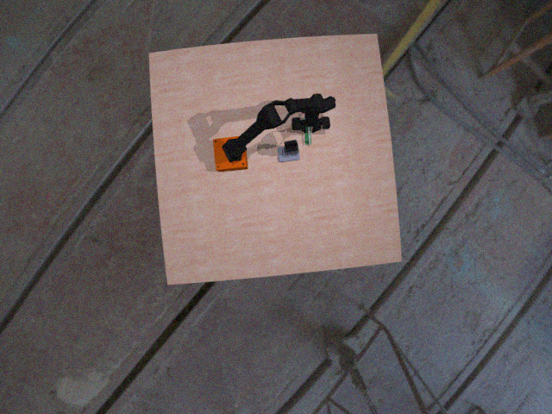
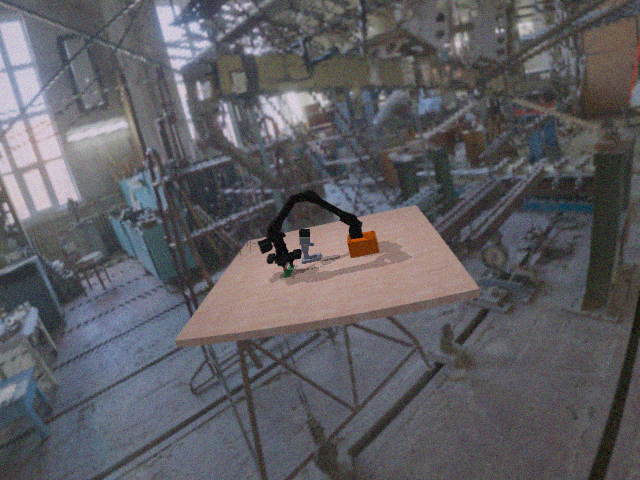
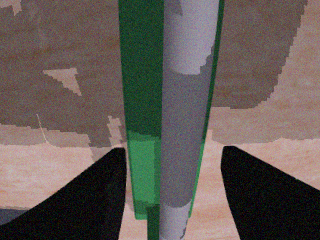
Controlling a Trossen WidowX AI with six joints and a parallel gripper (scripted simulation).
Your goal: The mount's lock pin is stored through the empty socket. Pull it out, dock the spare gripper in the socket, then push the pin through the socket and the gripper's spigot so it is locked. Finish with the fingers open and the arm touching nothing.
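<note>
A grey rod [image 3: 184, 130], which looks like the lock pin, lies along a green channel-shaped holder [image 3: 142, 95] [image 1: 307, 137] [image 2: 288, 271] on the table. My gripper [image 3: 174, 158] [image 1: 308, 130] [image 2: 286, 265] is low over it, part open. Its black fingers stand on either side of the holder and rod, with a gap on both sides. The mount has a grey-blue base [image 1: 287, 157] [image 2: 313, 257], an upright stem [image 2: 305, 248] and a black block [image 1: 291, 146] [image 2: 305, 234] on top. Whether that block is the socket or the spare gripper cannot be told.
The mount stands close beside my gripper, between it and the orange arm base [image 1: 230, 165] [image 2: 363, 244]. The edge of its base shows at the lower left of the wrist view. The wooden table [image 1: 276, 231] [image 2: 330, 304] carries the arm's shadow.
</note>
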